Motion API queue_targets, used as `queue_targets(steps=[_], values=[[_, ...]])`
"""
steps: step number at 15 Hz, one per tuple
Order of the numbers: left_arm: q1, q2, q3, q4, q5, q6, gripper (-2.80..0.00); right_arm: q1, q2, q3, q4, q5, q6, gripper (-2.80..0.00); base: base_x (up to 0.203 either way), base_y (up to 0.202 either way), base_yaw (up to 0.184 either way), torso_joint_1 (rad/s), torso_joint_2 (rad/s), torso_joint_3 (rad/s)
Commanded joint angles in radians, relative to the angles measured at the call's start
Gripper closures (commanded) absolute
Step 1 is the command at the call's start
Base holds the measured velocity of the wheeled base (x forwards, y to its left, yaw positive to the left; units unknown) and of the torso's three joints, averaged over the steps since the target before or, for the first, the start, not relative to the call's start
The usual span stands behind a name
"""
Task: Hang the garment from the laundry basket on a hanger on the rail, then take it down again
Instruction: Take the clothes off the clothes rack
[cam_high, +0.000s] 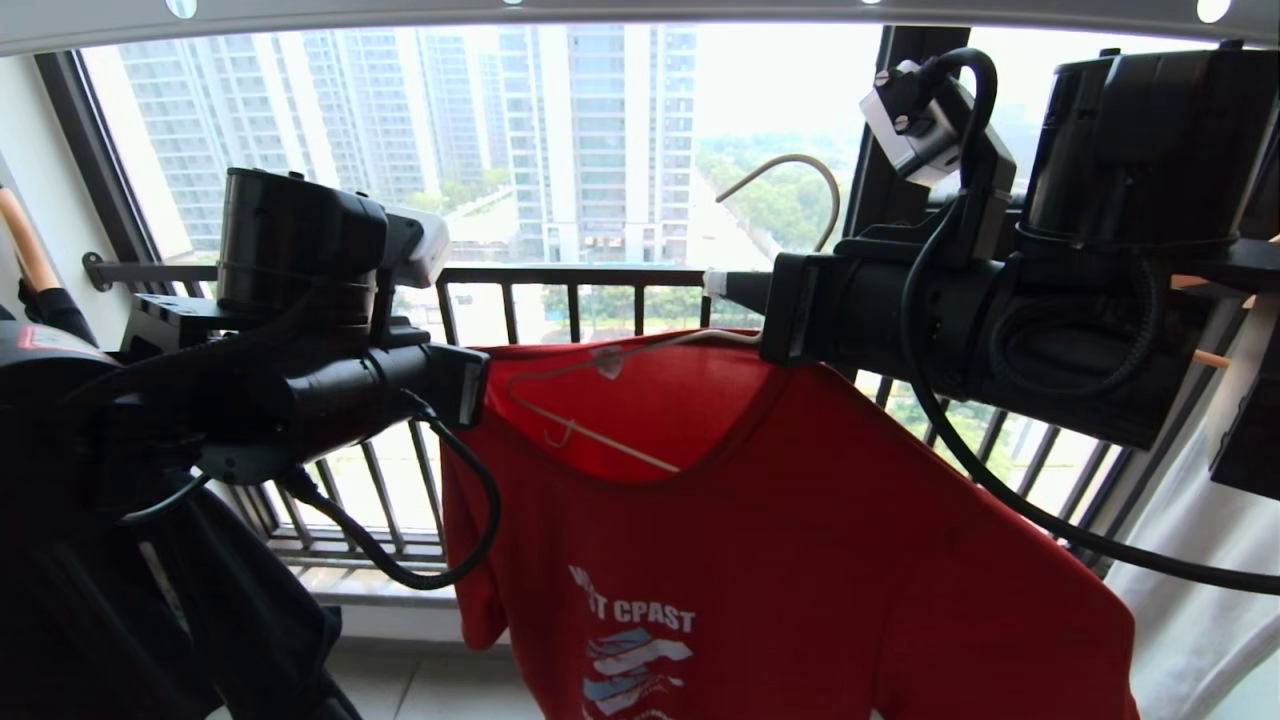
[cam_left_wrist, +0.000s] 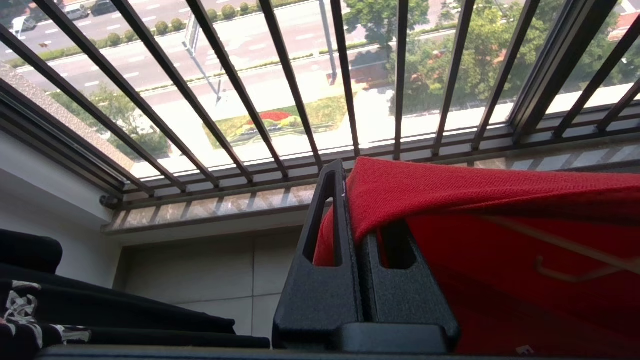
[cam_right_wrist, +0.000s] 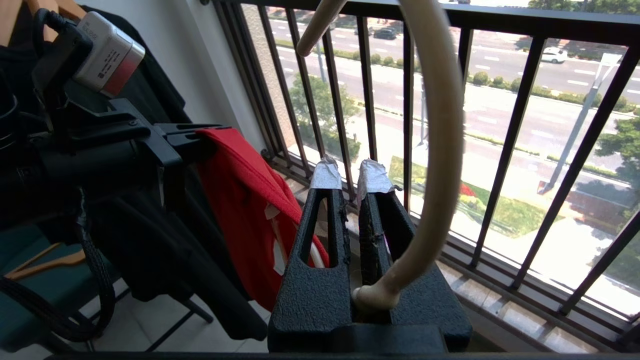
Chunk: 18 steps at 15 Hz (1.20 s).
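Beyond a black railing (cam_high: 570, 275) of thin vertical bars, pale tower blocks and green trees fill the window across the upper half of the head view. At centre left of that view the left gripper (cam_high: 478, 385) is clenched on the shoulder edge of the garment (cam_high: 760, 520); in the left wrist view its two matte, grainy black fingers (cam_left_wrist: 325, 280), each a slotted wedge, are pressed together with a fold of ribbed red knit draped over their tips. At centre right the right gripper (cam_high: 722, 285) is clamped on the neck of the hanger (cam_high: 600, 400); in the right wrist view its tips wear crumpled grey tape, and the smooth off-white hook curves up out of the jaws in a round arc. From there the thin wire runs left inside the red T-shirt's wide neck opening, ending in a small notch hook, while the soft cloth hangs down through the middle and lower part of the frame, white block lettering and a striped graphic on its chest. Along the top edge runs the pale grey rail (cam_high: 640, 12) with round holes, the hook well below it. Dark clothing hangs at lower left, white cloth at far right.
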Motion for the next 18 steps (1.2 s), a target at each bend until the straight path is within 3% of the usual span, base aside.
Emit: queue_targets(steps=[1, 2, 4, 7, 9, 12, 14, 18], values=[[0.053, 0.058, -0.010, -0.007, -0.027, 0.000, 0.00, -0.002, 0.000, 0.000, -0.002, 0.000, 0.001, 0.00, 0.000, 0.000, 0.000, 0.000, 0.00, 0.000], [0.072, 0.084, -0.020, -0.009, -0.049, -0.007, 0.00, -0.002, -0.002, 0.001, -0.002, 0.000, 0.001, 0.00, 0.000, 0.000, 0.000, 0.000, 0.00, 0.000], [0.110, 0.132, -0.034, -0.031, -0.176, -0.057, 0.00, 0.000, 0.000, 0.003, -0.002, 0.001, 0.001, 0.00, 0.000, 0.000, 0.000, 0.000, 0.00, 0.000], [0.152, 0.173, -0.039, -0.147, -0.405, -0.222, 0.00, 0.000, 0.001, 0.003, -0.002, 0.001, 0.001, 0.00, 0.000, 0.000, 0.000, 0.000, 0.00, 0.000], [0.154, 0.219, -0.042, -0.187, -0.446, -0.299, 0.00, 0.000, 0.001, 0.003, -0.002, 0.001, 0.001, 0.00, 0.000, 0.000, 0.000, 0.000, 0.00, 0.000], [0.163, 0.316, -0.043, -0.344, -0.446, -0.337, 0.00, 0.000, 0.000, 0.003, -0.002, 0.001, 0.001, 0.00, 0.000, 0.000, 0.000, 0.000, 0.00, 0.000], [0.182, 0.330, -0.041, -0.390, -0.457, -0.417, 0.00, -0.002, 0.001, 0.002, -0.002, 0.001, 0.001, 0.00, 0.000, 0.000, 0.000, 0.000, 0.00, 0.000], [0.199, 0.322, 0.016, -0.391, -0.610, -0.428, 0.00, -0.008, 0.003, -0.004, -0.005, 0.000, 0.004, 0.00, 0.000, 0.000, 0.000, 0.000, 0.00, 0.000]])
